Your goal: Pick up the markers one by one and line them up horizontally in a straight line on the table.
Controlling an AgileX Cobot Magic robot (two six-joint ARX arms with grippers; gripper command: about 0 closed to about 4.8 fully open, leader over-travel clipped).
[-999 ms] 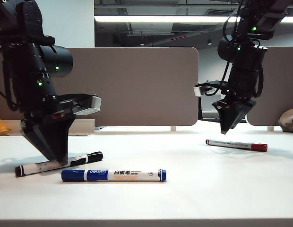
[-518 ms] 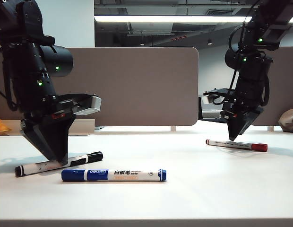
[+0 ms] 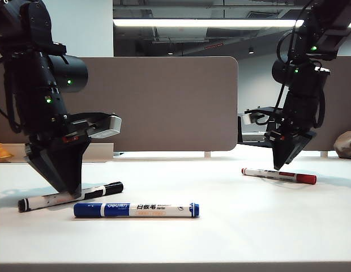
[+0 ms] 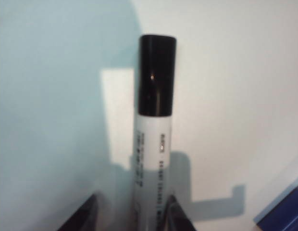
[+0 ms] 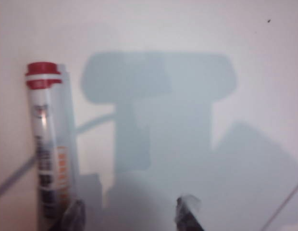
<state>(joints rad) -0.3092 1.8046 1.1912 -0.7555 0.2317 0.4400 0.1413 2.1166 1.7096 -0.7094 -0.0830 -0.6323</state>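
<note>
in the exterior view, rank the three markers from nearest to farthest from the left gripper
1. Black marker: under the open left gripper, whose fingers straddle its barrel, at the table's left.
2. Blue marker: just right of it, nearer the front edge.
3. Red marker: far right and farther back, by the open right gripper.

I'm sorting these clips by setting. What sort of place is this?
Probably an open-plan office or lab: a plain white desk top backed by grey-brown divider panels, long ceiling strip lights beyond, and whiteboard markers lying between the left gripper and the right gripper.
</note>
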